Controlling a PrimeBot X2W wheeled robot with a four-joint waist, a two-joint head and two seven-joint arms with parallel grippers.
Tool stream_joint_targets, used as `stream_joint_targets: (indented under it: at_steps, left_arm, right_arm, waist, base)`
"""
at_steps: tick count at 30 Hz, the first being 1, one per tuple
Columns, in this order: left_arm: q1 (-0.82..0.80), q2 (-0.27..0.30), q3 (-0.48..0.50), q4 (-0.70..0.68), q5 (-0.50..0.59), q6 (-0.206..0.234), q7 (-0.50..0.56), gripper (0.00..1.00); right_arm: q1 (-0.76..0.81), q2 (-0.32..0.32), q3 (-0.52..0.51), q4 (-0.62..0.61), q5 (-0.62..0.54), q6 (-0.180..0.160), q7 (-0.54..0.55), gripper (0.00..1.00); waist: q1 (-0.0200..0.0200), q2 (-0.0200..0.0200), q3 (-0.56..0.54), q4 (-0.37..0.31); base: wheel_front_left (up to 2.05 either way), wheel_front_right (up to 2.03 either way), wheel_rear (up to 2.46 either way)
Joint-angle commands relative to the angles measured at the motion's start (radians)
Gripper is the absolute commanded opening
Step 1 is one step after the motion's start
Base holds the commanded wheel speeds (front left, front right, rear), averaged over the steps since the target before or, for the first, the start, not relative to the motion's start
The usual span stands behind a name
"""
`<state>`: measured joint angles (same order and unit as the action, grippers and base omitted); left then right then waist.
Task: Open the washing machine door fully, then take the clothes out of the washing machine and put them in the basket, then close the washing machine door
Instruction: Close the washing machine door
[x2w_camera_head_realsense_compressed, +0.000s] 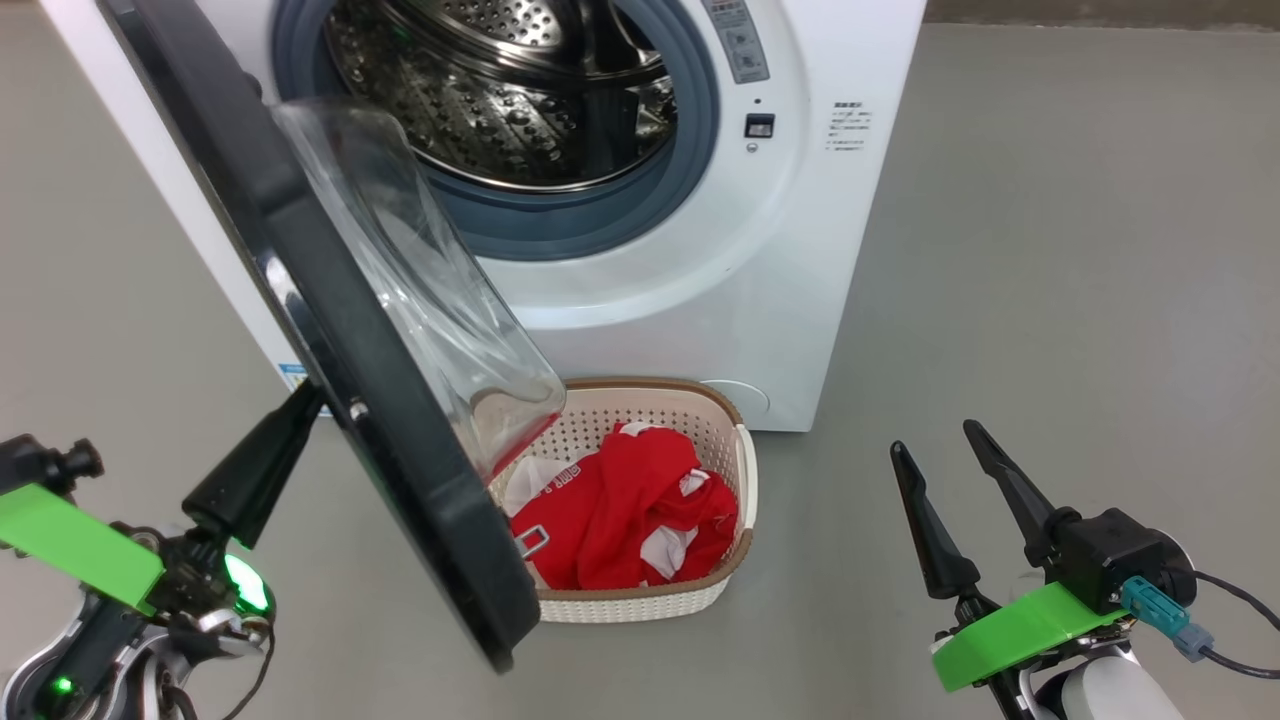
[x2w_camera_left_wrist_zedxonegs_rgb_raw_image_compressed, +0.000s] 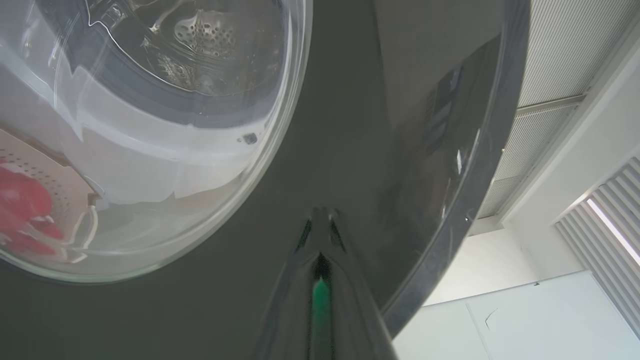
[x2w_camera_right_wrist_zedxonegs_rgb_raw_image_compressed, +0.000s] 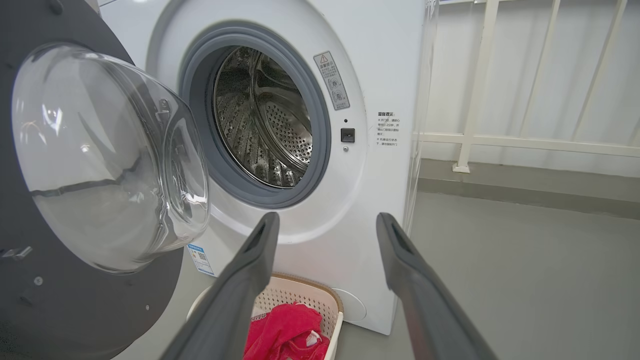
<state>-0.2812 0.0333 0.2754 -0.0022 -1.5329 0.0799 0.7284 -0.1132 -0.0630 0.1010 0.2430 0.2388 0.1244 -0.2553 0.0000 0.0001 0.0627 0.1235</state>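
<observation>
On your left, the left gripper (x2w_camera_head_realsense_compressed: 305, 396) is clenched, tips against the outer face of the large round black-rimmed glass door (x2w_camera_head_realsense_compressed: 410, 480) (swung out from the big white washing machine (x2w_camera_head_realsense_compressed: 790, 300)). Bright red clothes (x2w_camera_head_realsense_compressed: 620, 510) lie in the small cream perforated basket (x2w_camera_head_realsense_compressed: 640, 604) below. The right gripper (x2w_camera_head_realsense_compressed: 933, 436) hangs released, empty.

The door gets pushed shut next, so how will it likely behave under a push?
The washing machine door probably swings rigidly: its black rim looks thick. Its glossy face may let the shut left gripper slide. The glass bowl likely adds weight.
</observation>
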Motion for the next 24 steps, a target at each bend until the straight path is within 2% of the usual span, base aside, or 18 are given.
stream_joint_targets:
  at_steps: [1, 10, 13, 14, 15, 16, 17, 18, 23, 24]
  left_arm:
    - [-0.011, 0.017, 0.010, -0.031, -0.012, -0.007, 0.003, 0.00]
    - [-0.003, 0.022, 0.011, -0.023, -0.008, -0.008, -0.018, 0.00]
    - [0.002, 0.027, 0.028, -0.027, 0.000, -0.030, -0.037, 0.00]
    - [0.005, 0.033, 0.033, -0.027, 0.014, -0.044, -0.048, 0.06]
    - [0.009, 0.043, 0.038, -0.025, 0.035, -0.061, -0.063, 0.17]
    - [0.014, 0.052, 0.042, -0.020, 0.060, -0.080, -0.083, 0.39]
    - [0.022, 0.072, 0.044, -0.006, 0.118, -0.124, -0.124, 0.98]
    - [0.029, 0.085, 0.046, 0.011, 0.196, -0.176, -0.197, 1.00]
    - [0.061, 0.130, 0.008, 0.028, 0.404, -0.207, -0.377, 1.00]
    - [0.075, 0.155, -0.023, 0.027, 0.501, -0.209, -0.484, 1.00]
  right_arm:
    - [-0.037, -0.002, 0.017, -0.024, -0.001, 0.006, -0.006, 1.00]
    - [-0.033, 0.000, 0.012, -0.025, 0.001, 0.006, -0.006, 1.00]
    - [-0.032, 0.001, 0.010, -0.024, 0.002, 0.006, -0.006, 1.00]
    - [-0.031, 0.001, 0.009, -0.024, 0.003, 0.006, -0.006, 1.00]
    - [-0.030, 0.001, 0.008, -0.023, 0.003, 0.006, -0.006, 1.00]
    - [-0.030, 0.001, 0.008, -0.022, 0.003, 0.006, -0.006, 1.00]
    - [-0.028, 0.002, 0.010, -0.020, 0.003, 0.006, -0.006, 1.00]
    - [-0.027, 0.003, 0.015, -0.014, 0.004, 0.006, -0.006, 1.00]
    - [-0.027, 0.002, 0.031, -0.004, 0.008, 0.006, -0.006, 1.00]
    - [-0.028, 0.000, 0.037, -0.001, 0.010, 0.006, -0.006, 1.00]
  waist:
    - [0.0000, -0.0001, -0.002, -0.010]
    - [0.0000, -0.0001, -0.005, -0.034]
    - [0.0000, -0.0001, -0.005, -0.035]
    - [0.0000, -0.0001, -0.005, -0.034]
    - [0.0000, -0.0001, -0.006, -0.033]
    - [0.0000, -0.0001, -0.007, -0.032]
    - [0.0000, -0.0001, -0.008, -0.030]
    - [0.0000, -0.0001, -0.011, -0.026]
    - [0.0000, -0.0001, -0.016, -0.025]
    - [0.0000, -0.0001, -0.017, -0.026]
  base:
    - [0.00, 0.00, 0.00]
    - [0.00, 0.00, 0.00]
    - [0.00, 0.00, 0.00]
    - [0.00, 0.00, 0.00]
    - [0.00, 0.00, 0.00]
    - [0.00, 0.00, 0.00]
    - [0.00, 0.00, 0.00]
    - [0.00, 0.00, 0.00]
    - [0.00, 0.00, 0.00]
    - [0.00, 0.00, 0.00]
